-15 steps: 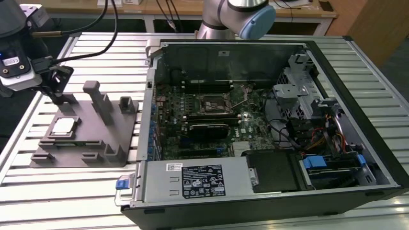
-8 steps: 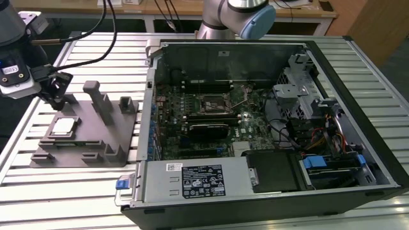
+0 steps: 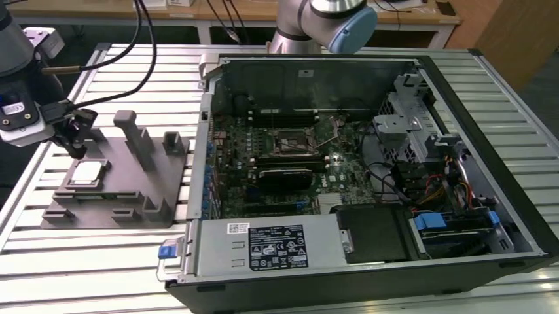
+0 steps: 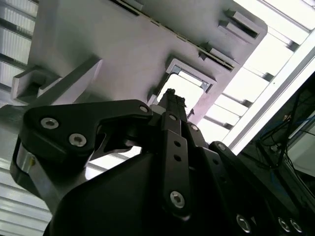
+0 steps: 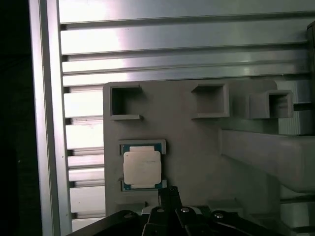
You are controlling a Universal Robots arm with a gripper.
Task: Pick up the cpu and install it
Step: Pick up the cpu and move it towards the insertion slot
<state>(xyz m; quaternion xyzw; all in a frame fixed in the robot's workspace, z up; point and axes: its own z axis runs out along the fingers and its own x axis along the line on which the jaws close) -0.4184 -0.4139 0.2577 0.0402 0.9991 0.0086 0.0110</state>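
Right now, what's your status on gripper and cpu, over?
Gripper low over grey fixture, close beside the cpu. Cpu lying in its fixture pocket, not picked up. Nothing between them.

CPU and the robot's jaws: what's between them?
Only a bare strip of grey fixture beside the cpu, seen in the first wrist view.

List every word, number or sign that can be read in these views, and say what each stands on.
No text here can be read.
Black label on the silver box: print too small to read.
White sticker on the same box: too small to read.
White label on the computer case inner wall: too small to read.
cpu top, first wrist view: faint marks, unreadable.
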